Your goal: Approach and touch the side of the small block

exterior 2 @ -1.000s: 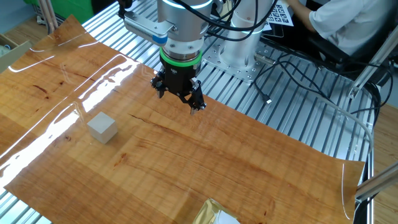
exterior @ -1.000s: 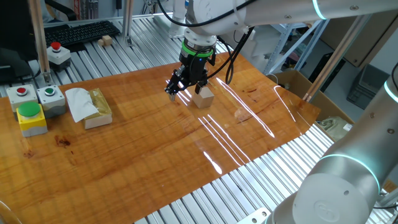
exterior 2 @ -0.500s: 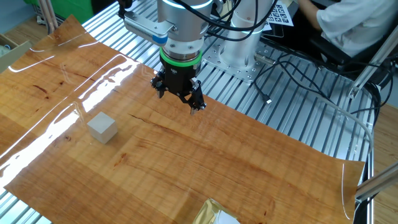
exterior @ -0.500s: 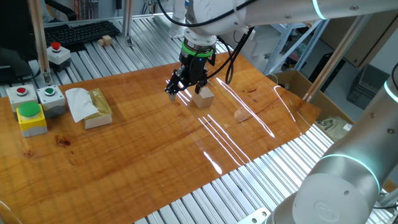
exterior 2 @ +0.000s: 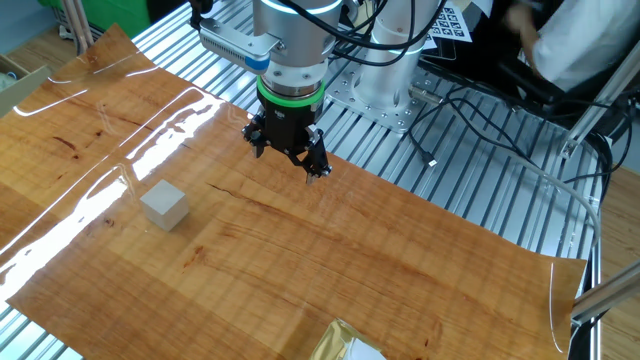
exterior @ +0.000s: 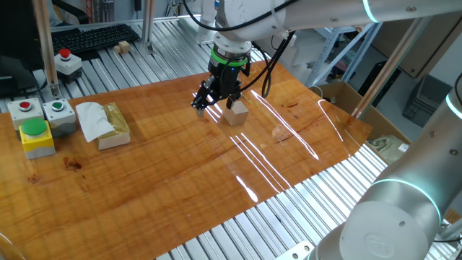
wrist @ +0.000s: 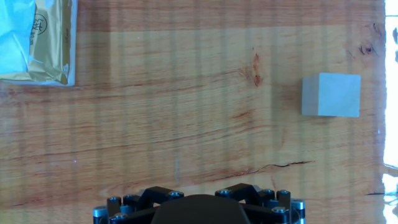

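The small block [exterior: 235, 113] is a pale wooden cube standing on the wooden tabletop [exterior: 180, 173]. It also shows in the other fixed view [exterior 2: 164, 206] and at the upper right of the hand view [wrist: 331, 95]. My gripper [exterior: 198, 108] hangs above the tabletop, apart from the block, its fingers wide open and holding nothing. In the other fixed view the gripper [exterior 2: 313, 175] is well off to the block's right with bare wood between them. The hand view shows only the gripper's dark base [wrist: 199, 208]; the fingertips are hidden.
A flat tan block with white tissue [exterior: 108, 124] lies at the left, also seen in the hand view [wrist: 34, 40]. Button boxes [exterior: 36, 137] stand at the left edge. A tiny wooden block [exterior: 124, 48] and a keyboard [exterior: 94, 36] lie behind. A cardboard box [exterior: 346, 97] stands to the right.
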Controlling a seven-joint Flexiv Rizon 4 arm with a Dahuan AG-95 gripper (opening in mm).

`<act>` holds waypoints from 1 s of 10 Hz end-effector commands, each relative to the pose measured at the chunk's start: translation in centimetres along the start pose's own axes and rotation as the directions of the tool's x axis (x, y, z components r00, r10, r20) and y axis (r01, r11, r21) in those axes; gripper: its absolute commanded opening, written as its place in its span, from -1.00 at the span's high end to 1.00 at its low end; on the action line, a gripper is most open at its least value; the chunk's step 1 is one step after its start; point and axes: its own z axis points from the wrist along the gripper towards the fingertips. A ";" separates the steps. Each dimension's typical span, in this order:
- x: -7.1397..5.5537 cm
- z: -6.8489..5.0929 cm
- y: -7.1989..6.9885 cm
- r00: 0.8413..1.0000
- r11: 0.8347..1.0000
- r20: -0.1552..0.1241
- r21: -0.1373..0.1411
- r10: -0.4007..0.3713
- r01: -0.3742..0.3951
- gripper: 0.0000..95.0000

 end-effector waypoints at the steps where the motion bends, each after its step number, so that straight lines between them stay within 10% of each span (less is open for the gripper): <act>1: 0.0 0.1 0.0 0.998 0.987 0.034 -0.156 0.043 -0.037 1.00; 10: -0.1 0.9 0.3 0.999 0.989 0.035 -0.143 0.036 -0.031 1.00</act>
